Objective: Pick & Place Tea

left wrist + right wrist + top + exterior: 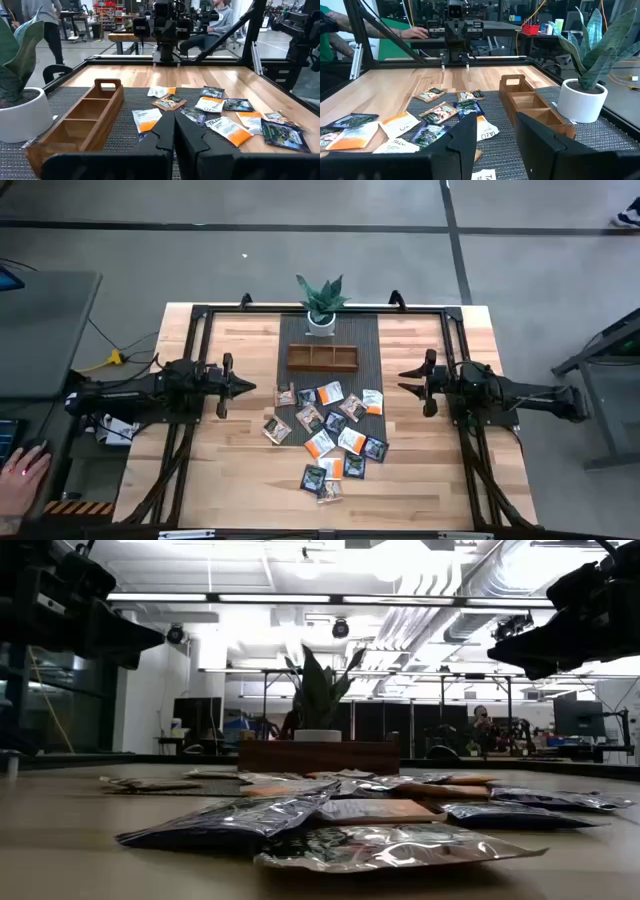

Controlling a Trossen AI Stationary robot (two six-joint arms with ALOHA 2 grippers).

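Note:
Several small flat tea sachets [327, 436], orange-and-white, dark and tan, lie scattered and partly overlapping on the dark mat and the wood, near the table's middle; they also show in the left wrist view [210, 112] and the right wrist view [427, 122]. My left gripper [246, 387] hovers left of the heap, pointing level toward it, with its fingers [174, 131] shut together and nothing between them. My right gripper [404, 381] hovers right of the heap, pointing level toward it, and is open [495, 137] and empty. Both hang well above the tabletop in the low view.
A brown wooden three-compartment tray [322, 358] stands on the dark mat [368, 330] beyond the sachets. Behind it is a green plant in a white pot [321, 308]. A black frame [200, 312] rims the table. A person's hand [22, 476] rests off the table's left.

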